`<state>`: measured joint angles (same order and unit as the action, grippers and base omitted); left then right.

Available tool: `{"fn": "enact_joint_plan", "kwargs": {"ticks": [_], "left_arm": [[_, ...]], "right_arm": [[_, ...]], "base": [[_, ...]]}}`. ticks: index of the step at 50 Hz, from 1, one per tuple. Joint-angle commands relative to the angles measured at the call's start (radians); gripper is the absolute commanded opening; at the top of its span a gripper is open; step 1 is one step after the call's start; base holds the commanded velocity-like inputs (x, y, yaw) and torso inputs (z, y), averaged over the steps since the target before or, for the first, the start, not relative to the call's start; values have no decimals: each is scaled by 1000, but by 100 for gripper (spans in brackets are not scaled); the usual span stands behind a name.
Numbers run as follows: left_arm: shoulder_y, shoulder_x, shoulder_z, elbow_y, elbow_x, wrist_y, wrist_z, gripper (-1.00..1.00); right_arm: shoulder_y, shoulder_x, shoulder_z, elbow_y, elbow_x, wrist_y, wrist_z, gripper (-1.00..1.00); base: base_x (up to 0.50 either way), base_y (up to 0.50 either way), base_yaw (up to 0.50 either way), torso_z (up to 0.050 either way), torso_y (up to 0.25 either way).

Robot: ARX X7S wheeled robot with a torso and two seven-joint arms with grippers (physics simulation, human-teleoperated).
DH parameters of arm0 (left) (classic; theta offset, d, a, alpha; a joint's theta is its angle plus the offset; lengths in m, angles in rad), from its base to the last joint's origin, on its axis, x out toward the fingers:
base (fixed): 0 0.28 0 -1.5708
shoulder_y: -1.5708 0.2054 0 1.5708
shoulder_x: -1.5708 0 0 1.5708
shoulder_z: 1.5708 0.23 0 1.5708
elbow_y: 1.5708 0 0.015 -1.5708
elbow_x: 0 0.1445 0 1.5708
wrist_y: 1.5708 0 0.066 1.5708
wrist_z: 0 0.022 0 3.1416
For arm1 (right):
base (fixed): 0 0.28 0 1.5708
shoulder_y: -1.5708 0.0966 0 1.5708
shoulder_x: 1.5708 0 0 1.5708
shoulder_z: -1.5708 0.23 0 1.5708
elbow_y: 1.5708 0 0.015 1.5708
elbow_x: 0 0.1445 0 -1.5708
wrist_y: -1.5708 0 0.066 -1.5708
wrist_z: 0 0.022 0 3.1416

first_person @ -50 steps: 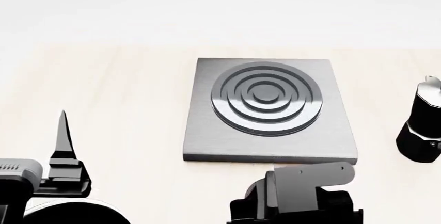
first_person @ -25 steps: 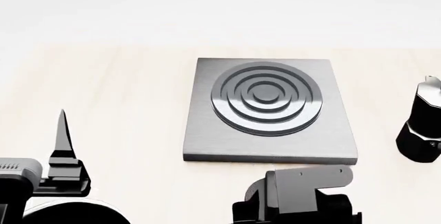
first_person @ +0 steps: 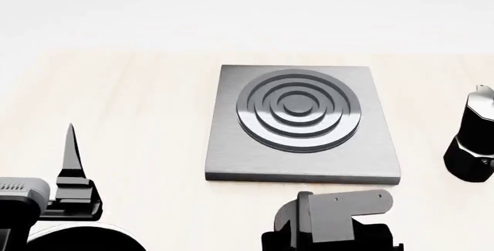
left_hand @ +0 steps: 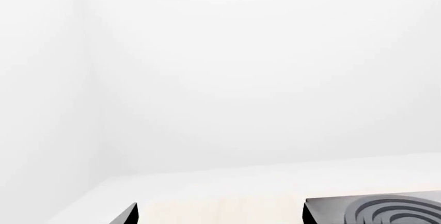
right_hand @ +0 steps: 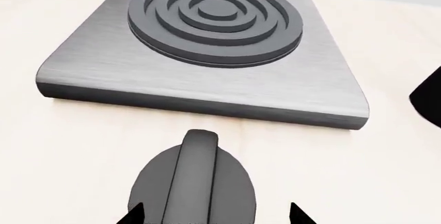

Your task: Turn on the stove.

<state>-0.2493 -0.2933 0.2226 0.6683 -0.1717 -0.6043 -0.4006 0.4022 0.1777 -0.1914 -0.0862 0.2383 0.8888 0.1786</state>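
The stove (first_person: 301,124) is a flat brushed-grey slab with a raised ring burner, at the middle of the light wooden table. It also shows in the right wrist view (right_hand: 206,64). Its black round knob (right_hand: 193,182) with an upright fin sits on the table just in front of the slab's near edge. It is partly hidden under my right arm in the head view. My right gripper (right_hand: 215,217) is open, with one fingertip (right_hand: 134,216) on each side of the knob, not touching it. My left gripper (first_person: 73,170) is open and empty at the near left.
A black moka pot (first_person: 471,141) stands at the table's right edge, right of the stove; its edge shows in the right wrist view (right_hand: 430,97). A corner of the stove (left_hand: 375,211) shows in the left wrist view, beside one left fingertip (left_hand: 131,214).
My right wrist has drawn slightly back toward me in the head view. The left arm and the stove have not moved.
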Motion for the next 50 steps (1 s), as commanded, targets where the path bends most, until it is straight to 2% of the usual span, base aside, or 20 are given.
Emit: {"fn": "enact_joint_plan", "kwargs": {"ticks": [1,50], "left_arm": [[-1,-4,7,0,2,0,-6,100],[-4,-15,12,-2,-19,4,-19,100]], "right_arm": [[2,3,-7,26,4,-11,0,100],[18,9,-16,149,6,-64,29,100]], "base": [[0,0,0,0,0],[0,0,0,0,0]]}}
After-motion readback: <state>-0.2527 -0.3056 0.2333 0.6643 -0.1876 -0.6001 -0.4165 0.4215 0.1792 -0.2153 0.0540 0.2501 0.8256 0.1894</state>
